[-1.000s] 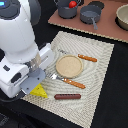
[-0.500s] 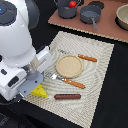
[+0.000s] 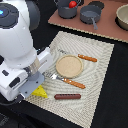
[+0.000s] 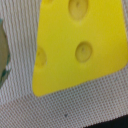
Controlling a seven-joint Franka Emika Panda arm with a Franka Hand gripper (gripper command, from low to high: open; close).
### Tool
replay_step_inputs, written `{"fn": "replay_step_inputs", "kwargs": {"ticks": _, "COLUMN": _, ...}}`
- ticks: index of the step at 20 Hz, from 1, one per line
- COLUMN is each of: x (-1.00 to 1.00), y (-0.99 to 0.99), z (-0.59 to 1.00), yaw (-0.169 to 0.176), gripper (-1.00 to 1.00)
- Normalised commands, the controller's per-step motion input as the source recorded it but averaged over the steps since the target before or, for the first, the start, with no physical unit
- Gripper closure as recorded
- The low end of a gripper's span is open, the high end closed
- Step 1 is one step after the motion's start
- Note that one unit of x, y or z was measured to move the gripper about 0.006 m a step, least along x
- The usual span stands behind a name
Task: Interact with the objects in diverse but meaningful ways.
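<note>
Cheese wedge (image 4: 80,45) holes wrist-only; sausage (image 3: 67,96) exterior-only.

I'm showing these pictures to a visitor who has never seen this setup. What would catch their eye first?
The bulky white robot arm fills the exterior view's left, bent low over the woven placemat. Under it lies a bright yellow holed cheese wedge, which fills the wrist view. Beside it sit a tan plate and a brown sausage.

A yellow cheese wedge (image 3: 41,92), dimpled with round holes, lies flat on the woven placemat (image 3: 97,65) at its seven o'clock corner, filling the wrist view (image 4: 80,42). The thin brown sausage (image 3: 67,96) lies lengthwise at the mat's six o'clock edge. A round red tomato (image 3: 73,4) sits in a dark pot (image 3: 66,10) at twelve o'clock.
</note>
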Motion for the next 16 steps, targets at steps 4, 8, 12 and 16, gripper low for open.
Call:
{"fn": "replay_step_inputs", "kwargs": {"ticks": 4, "x": 0.67, "y": -0.18, "z": 0.29, "yaw": 0.020, "gripper": -1.00}}
{"fn": "replay_step_inputs", "kwargs": {"ticks": 8, "x": 0.41, "y": -0.09, "z": 0.02, "yaw": 0.039, "gripper": -1.00}}
{"fn": "replay_step_inputs", "kwargs": {"ticks": 12, "x": 0.29, "y": -0.10, "z": 0.00, "yaw": 0.042, "gripper": -1.00}}
{"fn": "replay_step_inputs", "kwargs": {"ticks": 16, "x": 0.05, "y": 0.00, "z": 0.00, "yaw": 0.054, "gripper": -1.00}}
